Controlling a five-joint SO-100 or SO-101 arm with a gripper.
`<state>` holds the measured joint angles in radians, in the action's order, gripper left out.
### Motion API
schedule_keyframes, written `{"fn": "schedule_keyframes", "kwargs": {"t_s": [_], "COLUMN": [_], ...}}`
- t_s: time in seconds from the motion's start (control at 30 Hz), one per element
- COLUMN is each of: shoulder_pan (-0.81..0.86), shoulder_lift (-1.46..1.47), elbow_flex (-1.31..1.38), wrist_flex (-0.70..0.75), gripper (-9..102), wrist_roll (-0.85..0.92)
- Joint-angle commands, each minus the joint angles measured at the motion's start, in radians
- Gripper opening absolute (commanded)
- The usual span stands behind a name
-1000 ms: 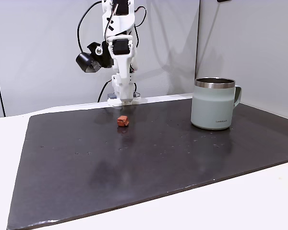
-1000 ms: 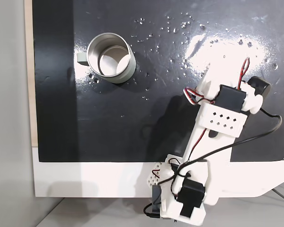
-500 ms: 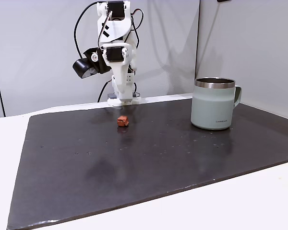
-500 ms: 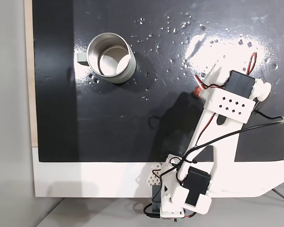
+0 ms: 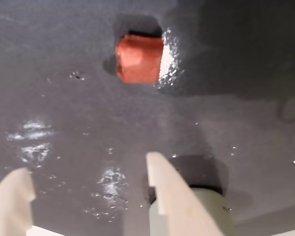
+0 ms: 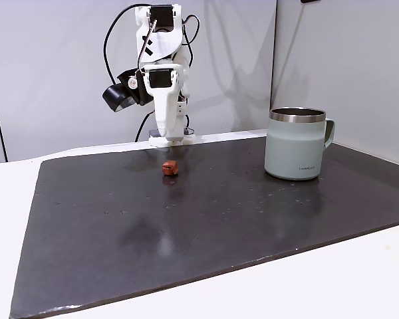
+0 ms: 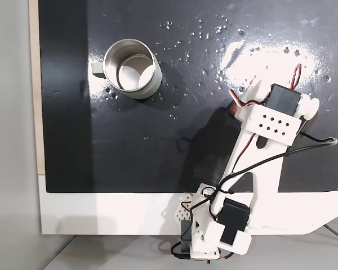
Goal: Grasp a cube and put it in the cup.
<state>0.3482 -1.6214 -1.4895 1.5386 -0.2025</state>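
Observation:
The cube (image 5: 139, 59) is a small reddish-brown block lying on the dark mat, ahead of my fingertips in the wrist view. In a fixed view the cube (image 6: 170, 167) rests alone near the mat's far edge. My gripper (image 5: 86, 167) is open, its two white fingers (image 5: 162, 189) spread wide with nothing between them. It hangs above and behind the cube, pointing down (image 6: 161, 126). The cup (image 6: 299, 145), a pale grey-green mug with a steel rim, stands upright far to the right. From above, the cup (image 7: 130, 68) looks hollow inside.
A black mat (image 6: 219, 219) covers a white table (image 6: 6, 199). Bright glare patches lie on the mat (image 7: 158, 140) in the top-down fixed view. The arm's base (image 6: 170, 139) sits at the mat's far edge. A grey wall stands behind.
The arm has leaned forward and the wrist has swung down, bringing the gripper closer over the cube. Cube and cup have not moved.

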Motion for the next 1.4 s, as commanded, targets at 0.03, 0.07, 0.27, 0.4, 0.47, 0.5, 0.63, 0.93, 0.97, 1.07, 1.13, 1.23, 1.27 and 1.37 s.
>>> {"fn": "schedule_keyframes", "kwargs": {"t_s": [0.03,0.07,0.27,0.4,0.47,0.5,0.63,0.93,0.97,1.07,1.13,1.23,1.27,1.37], "shoulder_pan": [0.014,0.018,0.031,0.038,0.037,0.034,0.026,-0.025,-0.025,-0.020,-0.012,0.000,0.003,0.011], "shoulder_lift": [0.003,0.011,0.064,0.103,0.103,0.104,0.124,0.137,0.144,0.170,0.183,0.189,0.190,0.204], "elbow_flex": [-0.005,-0.012,-0.094,-0.106,-0.124,-0.130,-0.135,-0.149,-0.149,-0.149,-0.158,-0.181,-0.190,-0.199], "wrist_flex": [0.009,0.005,-0.057,-0.078,-0.098,-0.103,-0.123,-0.150,-0.150,-0.150,-0.153,-0.172,-0.179,-0.189], "gripper": [27,28,29,29,29,30,30,32,33,33,33,33,33,33], "wrist_roll": [0.026,0.034,0.058,0.069,0.074,0.074,0.078,0.087,0.087,0.094,0.100,0.107,0.110,0.114]}}
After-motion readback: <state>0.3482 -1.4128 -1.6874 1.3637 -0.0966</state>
